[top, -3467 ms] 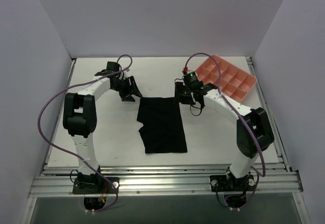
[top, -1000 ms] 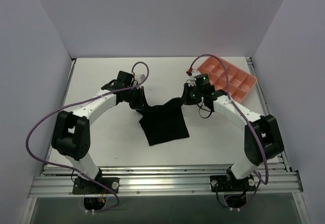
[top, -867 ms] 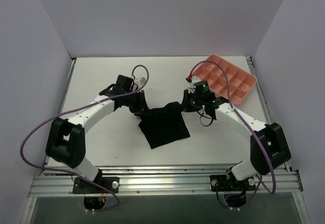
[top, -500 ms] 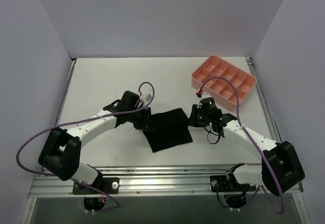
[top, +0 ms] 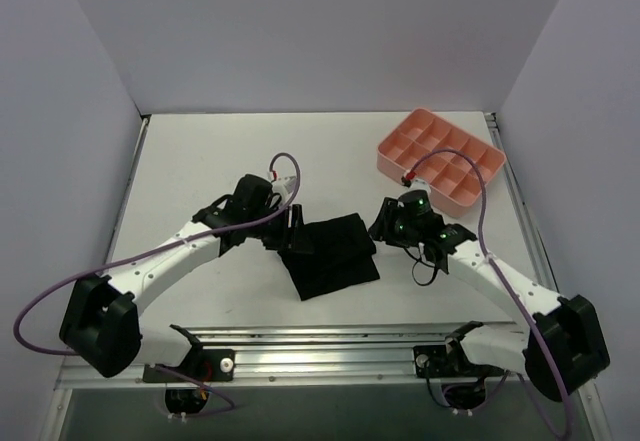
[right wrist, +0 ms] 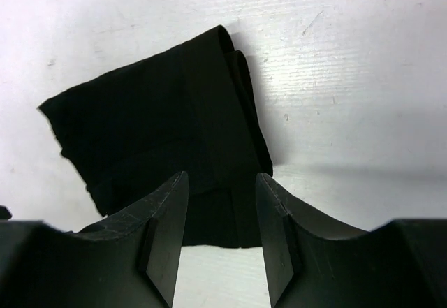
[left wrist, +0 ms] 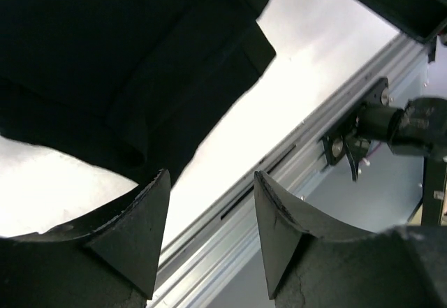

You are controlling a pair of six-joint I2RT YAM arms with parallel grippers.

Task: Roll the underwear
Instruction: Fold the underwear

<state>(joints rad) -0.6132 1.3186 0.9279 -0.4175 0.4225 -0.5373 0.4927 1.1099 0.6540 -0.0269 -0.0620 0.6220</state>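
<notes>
Top external: left gripper (top: 292, 232), right gripper (top: 381, 228) flank underwear (top: 335, 256), jaws parted, empty; you grip fold edge evenly, roll tight.

- Left arm (top: 160, 261): white links with black joints. The elbow is folded low at the near left, and the forearm is laid out forward and toward the centre.
- Left gripper (top: 291, 233): black, carried low and pointed toward the right arm. In the wrist view its two fingers (left wrist: 140, 238) are seen set apart, with the jaws parted.
- Right arm (top: 500, 276): the elbow is folded low at the near right, and the forearm is stretched forward and toward the centre.
- Right gripper (top: 383, 225): black, pointed toward the left arm and kept apart from the left gripper. Its fingers (right wrist: 164, 231) are seen parted, more narrowly.
</notes>
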